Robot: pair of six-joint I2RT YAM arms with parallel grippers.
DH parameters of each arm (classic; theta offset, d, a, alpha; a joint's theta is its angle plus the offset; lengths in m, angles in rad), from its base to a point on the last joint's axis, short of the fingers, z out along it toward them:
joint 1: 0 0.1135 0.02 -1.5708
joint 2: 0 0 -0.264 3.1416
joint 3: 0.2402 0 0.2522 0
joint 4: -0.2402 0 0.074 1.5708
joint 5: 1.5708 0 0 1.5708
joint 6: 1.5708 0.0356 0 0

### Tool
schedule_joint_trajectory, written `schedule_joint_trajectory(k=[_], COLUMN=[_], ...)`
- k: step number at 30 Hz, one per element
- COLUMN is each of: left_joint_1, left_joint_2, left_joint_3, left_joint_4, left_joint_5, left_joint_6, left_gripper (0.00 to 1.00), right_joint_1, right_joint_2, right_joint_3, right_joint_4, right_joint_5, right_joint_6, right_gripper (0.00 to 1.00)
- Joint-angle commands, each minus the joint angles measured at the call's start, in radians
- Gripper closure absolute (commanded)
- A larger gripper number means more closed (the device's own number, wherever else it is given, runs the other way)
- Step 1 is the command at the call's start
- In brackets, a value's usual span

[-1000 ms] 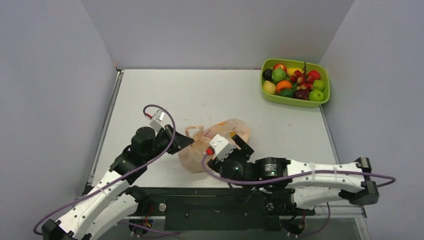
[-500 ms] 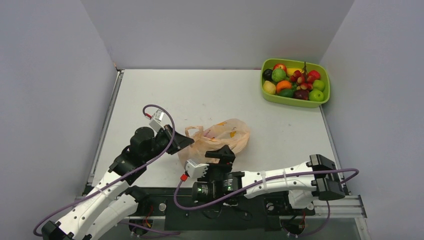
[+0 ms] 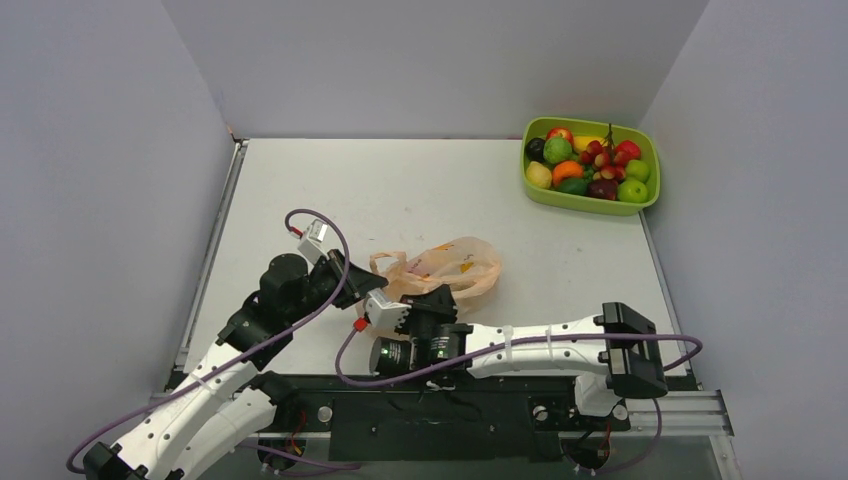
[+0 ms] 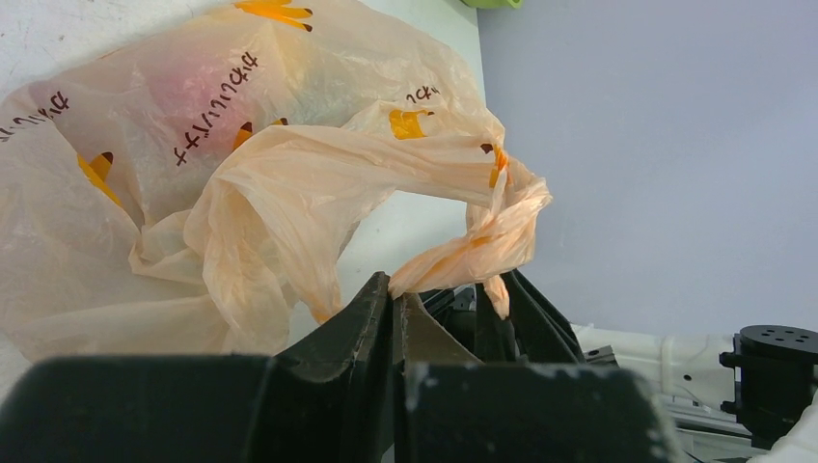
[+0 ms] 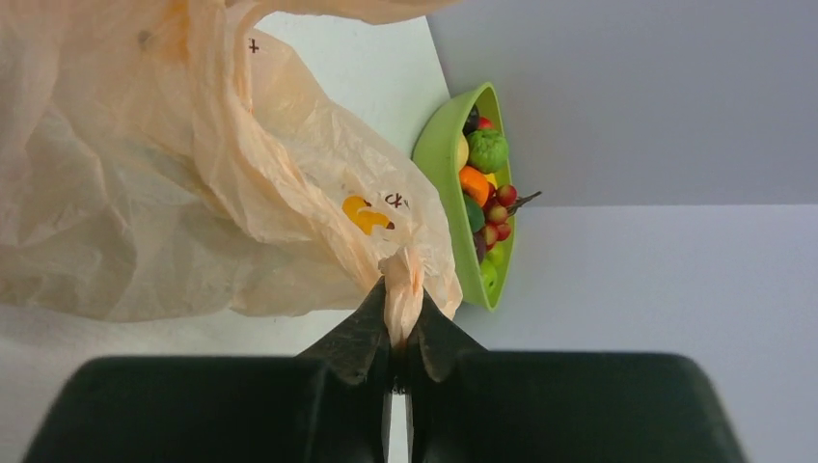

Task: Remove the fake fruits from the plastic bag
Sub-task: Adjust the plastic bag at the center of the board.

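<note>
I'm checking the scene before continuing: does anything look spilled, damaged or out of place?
Nothing stands out. The plastic bag lies crumpled, pinched by the left gripper and right gripper; the fake fruits sit inside the green tray, none spilled.

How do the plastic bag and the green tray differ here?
The plastic bag is crumpled, translucent peach; the green tray is rigid lime. The bag lies towards the near edge; the tray sits in the far right corner. The tray is heaped with fake fruits; the bag shows a faint pink shape inside. Left hand and right hand pinch the bag, not the tray. Both rest on the table.
</note>
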Motion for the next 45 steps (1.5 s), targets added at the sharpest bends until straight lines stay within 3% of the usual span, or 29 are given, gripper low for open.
schedule_joint_trajectory(k=[1, 6, 9, 12, 18, 23, 30, 37, 42, 45], left_joint_1=[0.006, 0.007, 0.009, 0.011, 0.018, 0.028, 0.120, 0.368, 0.392, 0.395], left_joint_2=[-0.013, -0.012, -0.013, -0.021, -0.047, -0.028, 0.078, 0.319, 0.389, 0.389], left_joint_3=[0.008, 0.014, 0.020, 0.024, 0.034, 0.126, 0.341, 0.569, 0.754, 0.767], left_joint_4=[0.027, 0.017, 0.010, 0.002, 0.000, -0.033, -0.113, 0.057, -0.002, -0.047], left_joint_5=[0.008, 0.001, -0.006, -0.023, -0.059, -0.088, -0.126, 0.220, 0.254, 0.269], left_joint_6=[0.003, 0.006, 0.008, 0.005, -0.022, -0.004, 0.048, -0.066, -0.009, 0.050], left_gripper=[1.00, 1.00, 1.00, 1.00, 1.00, 1.00, 1.00, 1.00, 1.00, 1.00], right_joint_1=[-0.052, -0.156, -0.278, -0.470, -0.815, -1.002, -1.214, -1.244, -1.267, -1.278], right_joint_2=[-0.080, -0.198, -0.331, -0.464, -0.721, -0.741, -0.657, -0.506, -0.475, -0.460], right_joint_3=[0.046, 0.036, 0.000, -0.068, -0.257, -0.316, -0.231, 0.043, 0.179, 0.198], right_joint_4=[0.039, 0.105, 0.165, 0.283, 0.512, 0.604, 0.633, 0.541, 0.495, 0.475], right_joint_5=[-0.038, -0.196, -0.382, -0.659, -1.066, -1.338, -1.540, -1.597, -1.570, -1.575], right_joint_6=[0.044, 0.139, 0.207, 0.328, 0.598, 0.767, 0.875, 0.875, 0.847, 0.833], right_gripper=[1.00, 1.00, 1.00, 1.00, 1.00, 1.00, 1.00, 1.00, 1.00, 1.00])
